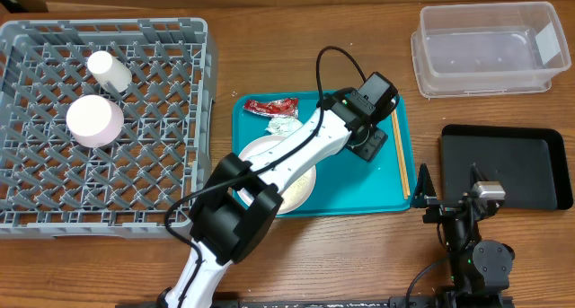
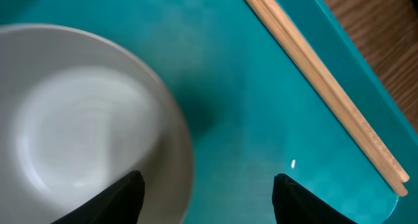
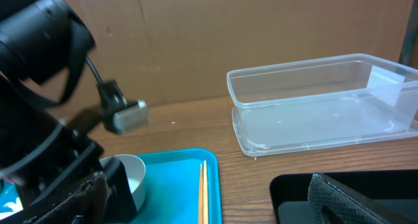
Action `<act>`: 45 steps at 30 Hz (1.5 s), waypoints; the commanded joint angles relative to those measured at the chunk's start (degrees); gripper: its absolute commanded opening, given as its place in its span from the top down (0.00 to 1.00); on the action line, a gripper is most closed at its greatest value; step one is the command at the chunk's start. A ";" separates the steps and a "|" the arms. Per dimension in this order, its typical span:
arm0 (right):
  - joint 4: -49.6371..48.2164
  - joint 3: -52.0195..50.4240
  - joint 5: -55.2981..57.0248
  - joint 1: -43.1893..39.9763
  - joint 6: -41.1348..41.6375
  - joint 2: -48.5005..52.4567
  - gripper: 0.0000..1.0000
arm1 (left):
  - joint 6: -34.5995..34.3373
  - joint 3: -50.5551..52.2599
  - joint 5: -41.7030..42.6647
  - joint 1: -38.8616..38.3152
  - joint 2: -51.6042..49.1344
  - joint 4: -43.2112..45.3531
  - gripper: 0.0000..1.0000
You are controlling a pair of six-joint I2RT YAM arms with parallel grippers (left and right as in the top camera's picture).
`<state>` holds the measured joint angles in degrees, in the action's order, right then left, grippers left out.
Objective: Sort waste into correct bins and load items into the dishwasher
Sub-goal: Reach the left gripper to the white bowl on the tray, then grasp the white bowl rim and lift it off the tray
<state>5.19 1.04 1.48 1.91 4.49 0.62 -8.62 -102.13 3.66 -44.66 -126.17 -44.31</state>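
Bowl (image 2: 85, 119) loading looks like the step in hand. It sits on the teal tray (image 2: 248, 87) mid-table, near the chopsticks (image 2: 326, 87). Your left pincer (image 2: 208, 188) straddles its rim with the jaws apart, one finger inside and one over bare tray, nothing clamped. Next you'll need to pinch the rim, lift, and carry it to the rack (image 1: 162, 164) at the table's left edge. It looks pale, smooth and empty, so it may slip. Your right pincer (image 3: 209, 196) hangs apart, empty.

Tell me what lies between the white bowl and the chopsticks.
Only bare teal tray separates the white bowl from the chopsticks, as the left wrist view shows.
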 commanded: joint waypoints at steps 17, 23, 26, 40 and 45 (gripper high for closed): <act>-0.44 -0.59 -0.11 -0.15 0.22 -0.46 0.00 | -2.84 -0.98 0.63 0.42 1.49 -1.14 0.96; -0.44 -0.59 -0.11 -0.15 0.22 -0.46 0.00 | -9.64 -1.03 0.59 3.39 13.84 -3.23 0.96; -0.44 -0.59 -0.11 -0.15 0.22 -0.46 0.00 | -10.95 -1.03 0.37 6.47 21.11 -6.14 0.96; -0.44 -0.59 -0.11 -0.15 0.22 -0.46 0.00 | 3.23 -0.92 42.51 50.01 38.82 -28.70 0.96; -0.44 -0.59 -0.11 -0.15 0.22 -0.46 0.00 | 10.88 1.55 55.84 69.85 37.55 -34.36 0.96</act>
<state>5.13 1.04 1.48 1.91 4.49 0.62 -6.15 -102.61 43.20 16.10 -88.51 -76.97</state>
